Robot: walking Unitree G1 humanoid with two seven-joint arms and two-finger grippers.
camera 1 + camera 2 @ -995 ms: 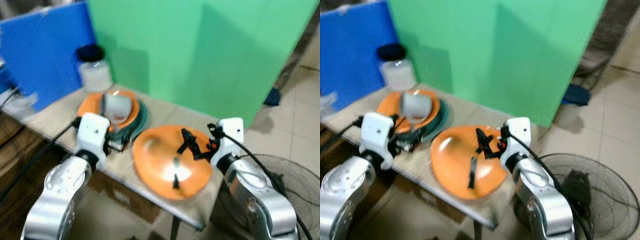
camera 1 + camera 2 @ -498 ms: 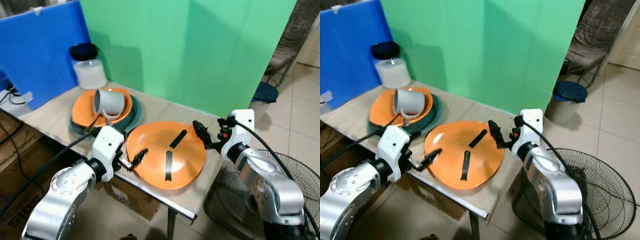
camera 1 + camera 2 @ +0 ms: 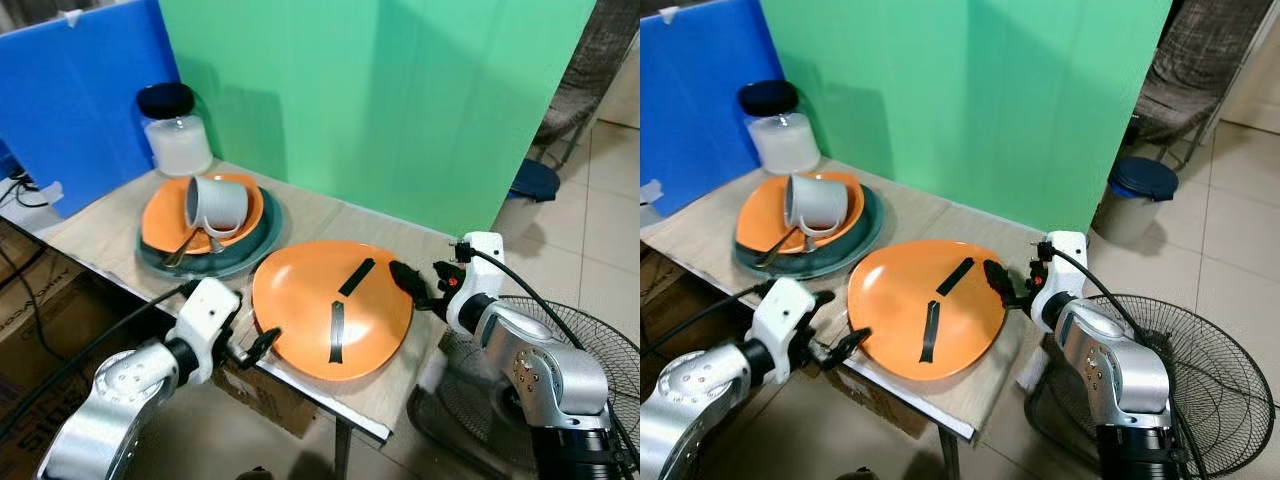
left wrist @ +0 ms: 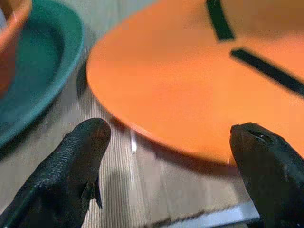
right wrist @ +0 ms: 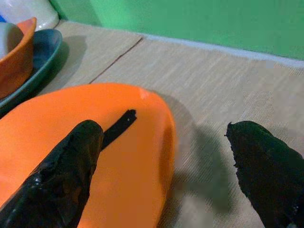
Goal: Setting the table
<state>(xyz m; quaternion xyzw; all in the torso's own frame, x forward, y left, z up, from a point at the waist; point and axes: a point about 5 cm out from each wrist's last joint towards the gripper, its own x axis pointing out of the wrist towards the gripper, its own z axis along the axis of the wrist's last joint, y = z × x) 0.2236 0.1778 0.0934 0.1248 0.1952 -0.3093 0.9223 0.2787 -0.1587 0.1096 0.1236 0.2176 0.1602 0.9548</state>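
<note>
A large orange plate [image 3: 300, 300] with two black tape strips on it lies on the wooden table [image 3: 330, 225], close to the front edge. My left gripper [image 3: 258, 347] is open at the plate's near-left rim, by the table's front edge, with nothing held; in the left wrist view its fingers [image 4: 80, 152] stand wide apart before the plate [image 4: 180, 80]. My right gripper [image 3: 408, 281] is open just off the plate's right rim, its fingers [image 5: 71, 161] spread to either side of that edge.
At the back left, a dark green plate [image 3: 250, 245] carries an orange dish [image 3: 160, 215], a grey mug [image 3: 215, 205] on its side and a spoon [image 3: 183, 249]. A black-lidded jar [image 3: 175, 130] stands behind. Blue and green boards back the table. A floor fan [image 3: 590, 350] is at the right.
The orange plate, tilted up a second ago, now lies flat. The left gripper has come from the plate stack to the plate's near edge, then lower. The right gripper has drawn off the plate.
</note>
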